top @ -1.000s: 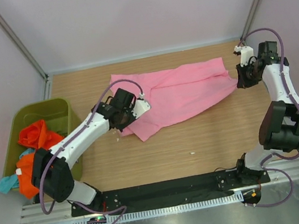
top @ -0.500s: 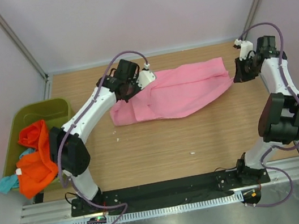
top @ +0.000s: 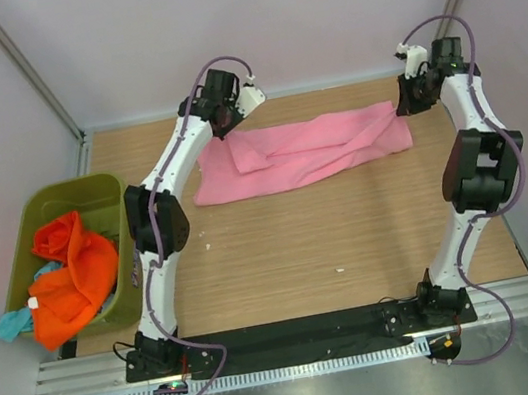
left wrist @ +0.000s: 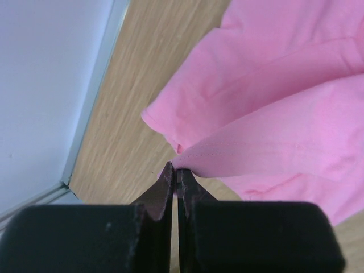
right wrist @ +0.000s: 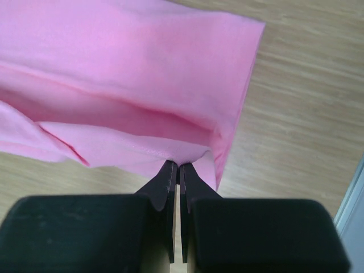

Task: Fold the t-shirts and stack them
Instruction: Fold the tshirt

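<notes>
Dragged farther back since a second ago, pink t-shirt point(top: 307, 150) stretched wide, left gripper point(left wrist: 172, 170) and right gripper point(right wrist: 175, 168) clamped on its ends.

The left gripper point(left wrist: 173, 170) has its jaws pressed together on a raised edge of the pink t-shirt point(left wrist: 267, 96). The rest of the cloth lies in layers on the wooden table point(left wrist: 128, 102). The rounded flap beneath may be a sleeve.

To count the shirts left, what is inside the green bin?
Inside the green bin lie orange garments, with teal cloth at its left edge. Anything beneath them is covered.
</notes>
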Motion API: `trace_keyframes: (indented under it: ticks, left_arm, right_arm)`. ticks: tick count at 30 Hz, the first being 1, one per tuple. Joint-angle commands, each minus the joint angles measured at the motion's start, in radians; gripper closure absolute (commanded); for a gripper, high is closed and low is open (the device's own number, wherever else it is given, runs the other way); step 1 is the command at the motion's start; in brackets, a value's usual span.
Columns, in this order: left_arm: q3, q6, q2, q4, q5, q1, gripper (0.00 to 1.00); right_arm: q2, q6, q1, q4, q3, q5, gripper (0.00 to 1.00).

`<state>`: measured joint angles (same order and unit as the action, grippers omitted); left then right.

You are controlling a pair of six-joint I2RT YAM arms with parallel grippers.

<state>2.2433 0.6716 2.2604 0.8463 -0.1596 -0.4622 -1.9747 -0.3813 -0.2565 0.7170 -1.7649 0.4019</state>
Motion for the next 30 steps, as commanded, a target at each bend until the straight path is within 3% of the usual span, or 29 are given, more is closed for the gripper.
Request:
trace_keyframes:
  ticks: [1, 11, 30]
  left_arm:
    - [0.134, 0.029, 0.074, 0.014, -0.024, 0.022, 1.0]
    - [0.148, 0.022, 0.117, -0.056, -0.087, 0.066, 1.0]
    - [0.147, 0.023, 0.126, -0.148, -0.12, 0.114, 1.0]
  right_arm:
    - [-0.068, 0.007, 0.043, -0.047, -0.099, -0.04, 0.98]
    - [-0.207, 0.001, 0.1, -0.091, -0.199, -0.112, 0.99]
    - [-0.228, -0.001, 0.069, -0.12, -0.209, -0.173, 0.99]
